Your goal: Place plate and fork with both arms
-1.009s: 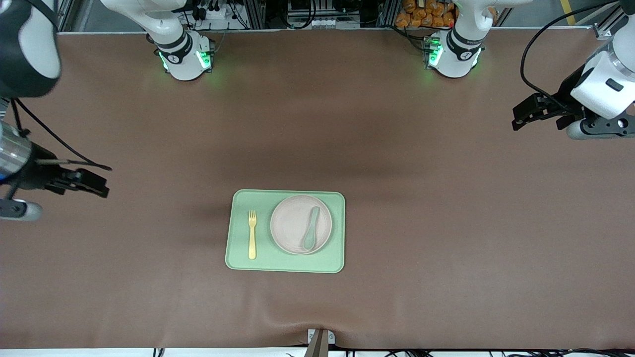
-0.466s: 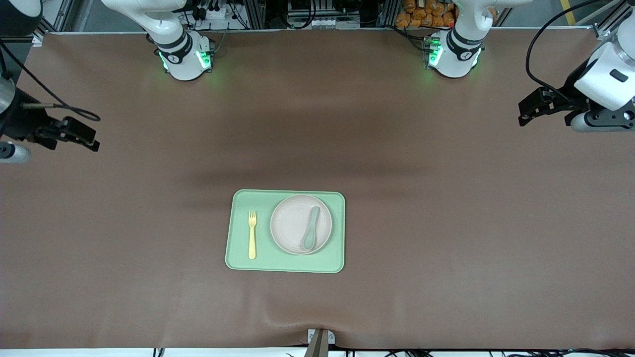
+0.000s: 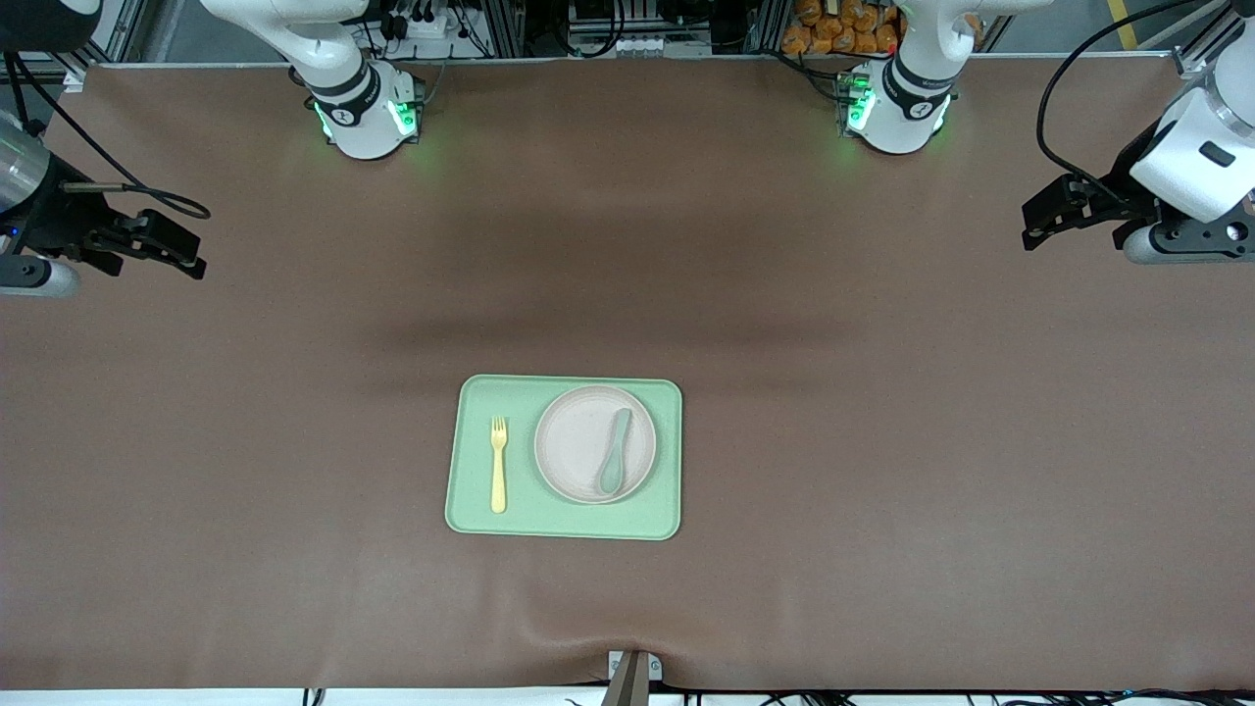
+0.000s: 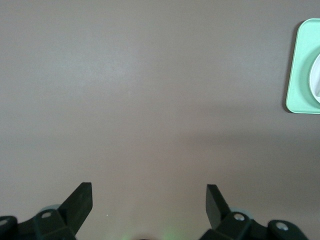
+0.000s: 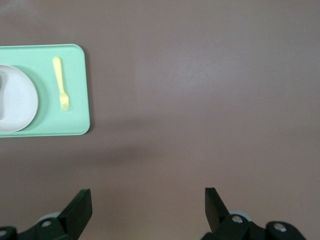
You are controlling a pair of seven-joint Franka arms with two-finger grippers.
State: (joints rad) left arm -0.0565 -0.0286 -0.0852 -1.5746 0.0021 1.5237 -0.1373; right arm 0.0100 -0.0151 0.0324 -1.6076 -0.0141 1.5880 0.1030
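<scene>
The pale beige plate (image 3: 595, 444) lies on the light-green tray (image 3: 565, 525) near the table's middle, with a grey-green spoon (image 3: 616, 451) on it. The yellow fork (image 3: 499, 463) lies on the tray beside the plate, toward the right arm's end. In the right wrist view the fork (image 5: 61, 83) and the plate (image 5: 17, 105) show far off. My right gripper (image 3: 181, 253) is open and empty, up over the bare table at the right arm's end. My left gripper (image 3: 1041, 222) is open and empty, up over the table at the left arm's end. The left wrist view shows only one end of the tray and part of the plate.
The brown mat (image 3: 882, 441) covers the whole table. The two arm bases (image 3: 365, 118) (image 3: 897, 113) stand along the table's edge farthest from the front camera. A small bracket (image 3: 632, 672) sits at the nearest edge.
My right gripper moved away from the front camera over the last second, then slightly further. My left gripper barely moved. Tray, plate and fork have not moved.
</scene>
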